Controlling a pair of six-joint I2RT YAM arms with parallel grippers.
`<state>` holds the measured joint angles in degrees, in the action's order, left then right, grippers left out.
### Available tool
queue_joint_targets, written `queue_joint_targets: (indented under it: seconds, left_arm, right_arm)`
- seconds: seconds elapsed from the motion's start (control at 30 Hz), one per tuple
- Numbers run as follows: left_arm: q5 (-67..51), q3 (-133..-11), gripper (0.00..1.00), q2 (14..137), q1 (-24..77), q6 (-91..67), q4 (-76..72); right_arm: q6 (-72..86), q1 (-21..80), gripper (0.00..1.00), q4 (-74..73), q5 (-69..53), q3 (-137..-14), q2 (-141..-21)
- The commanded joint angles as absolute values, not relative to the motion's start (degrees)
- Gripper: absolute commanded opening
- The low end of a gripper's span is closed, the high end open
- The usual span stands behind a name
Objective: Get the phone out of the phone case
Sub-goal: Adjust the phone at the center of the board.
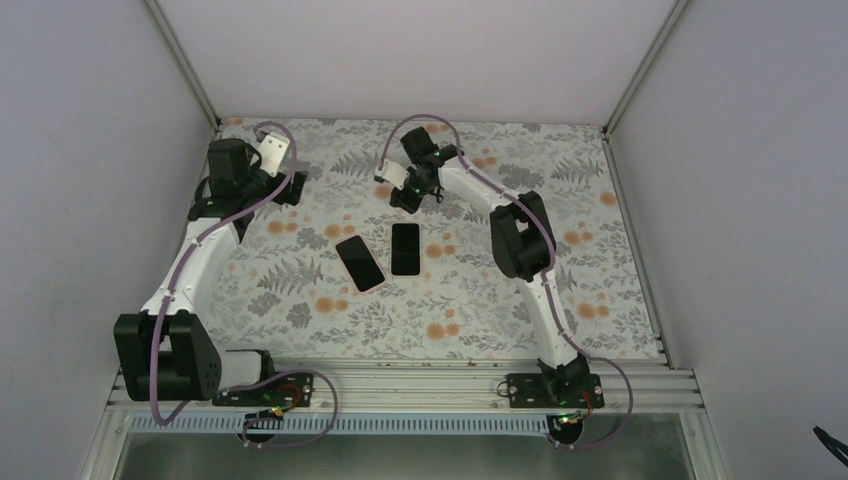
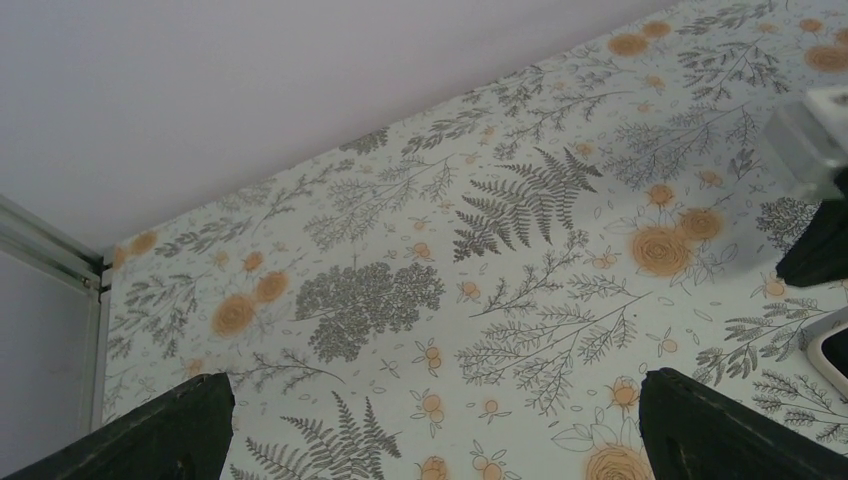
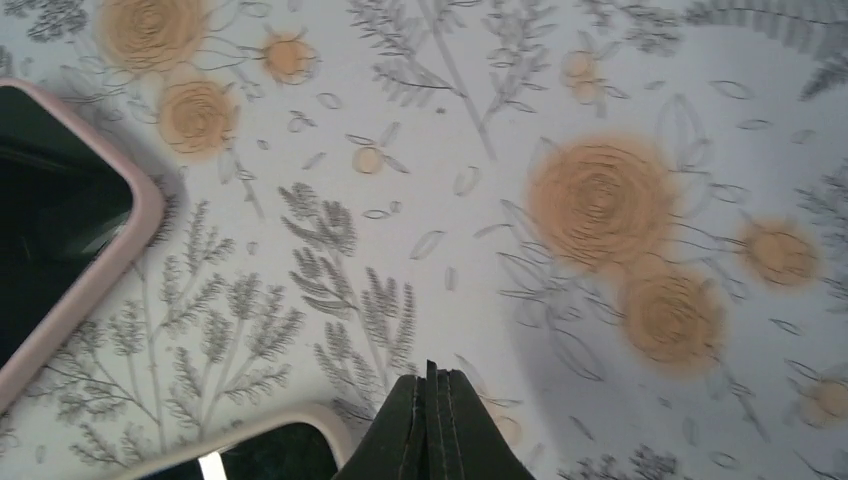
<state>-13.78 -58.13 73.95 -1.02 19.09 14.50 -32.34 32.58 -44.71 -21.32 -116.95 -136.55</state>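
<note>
- Phone (image 1: 405, 249), as best I can tell, is the black slab lying flat mid-table, still in its case. The other slab (image 1: 360, 263) is the tilted one just beside it on the left, not touching it.
- In the right wrist view each of the two shows a pink rim around a dark middle, so that's probably a case on each. Can't fully rule out that I've got them swapped.
- Right gripper (image 3: 432, 378) hangs over bare floral table (image 1: 560, 200) just behind the pair, fingers pressed together with nothing between them.
- Left gripper (image 2: 435, 388) is well off at the back-left, fingers spread wide and holding nothing.
- Step-wise, two rimmed slabs lying there reads to me like the separation is not done yet, with neither arm touching anything.
- Next move, I'd guess, is just opening the right gripper, moving it forward over the mid-table slab and closing it, while the left stays put. If the phone doesn't come out that way, one claw has to pin the rim while the other peels a corner.
</note>
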Motion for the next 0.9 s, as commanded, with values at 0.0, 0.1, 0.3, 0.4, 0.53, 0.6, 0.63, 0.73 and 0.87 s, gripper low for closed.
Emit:
queue_joint_targets:
  seconds: [0.0, 0.1, 0.3, 0.4, 0.53, 0.6, 0.63, 0.73, 0.87]
  left_arm:
    - [-13.10, -57.39, 1.00, 71.87, -1.40, 19.43, 13.06]
    - [-13.10, -56.83, 1.00, 71.21, -1.45, 20.09, 13.09]
    - [-13.58, -56.72, 1.00, 71.54, -1.49, 19.75, 13.10]
    - [-14.09, -56.69, 1.00, 71.59, -1.49, 19.52, 13.41]
    - [-13.81, -55.68, 1.00, 70.88, -1.49, 19.80, 13.46]
    - [-13.80, -54.96, 1.00, 70.51, -1.52, 20.04, 13.28]
    - [-13.89, -54.74, 1.00, 70.49, -1.59, 20.14, 13.23]
    - [-14.33, -54.34, 1.00, 70.66, -1.60, 20.26, 13.14]
    - [-15.20, -54.41, 1.00, 71.01, -1.56, 19.96, 13.02]
  right_arm:
    - [-33.60, 37.10, 0.03, -48.21, -22.52, -115.60, -136.56]
    - [-33.45, 39.02, 0.03, -48.29, -21.69, -111.94, -134.55]
    - [-32.80, 40.27, 0.04, -46.76, -20.79, -104.35, -130.04]
    - [-33.21, 40.68, 0.04, -48.91, -20.26, -101.86, -129.11]
    - [-33.95, 40.94, 0.04, -50.56, -19.71, -95.25, -125.42]
    - [-33.81, 40.91, 0.04, -50.21, -18.12, -91.11, -121.99]
    - [-33.48, 40.83, 0.04, -49.74, -17.13, -89.14, -120.49]
    - [-32.71, 40.19, 0.04, -48.61, -12.81, -83.71, -116.83]
    - [-31.71, 37.18, 0.04, -45.38, -7.84, -79.01, -113.26]
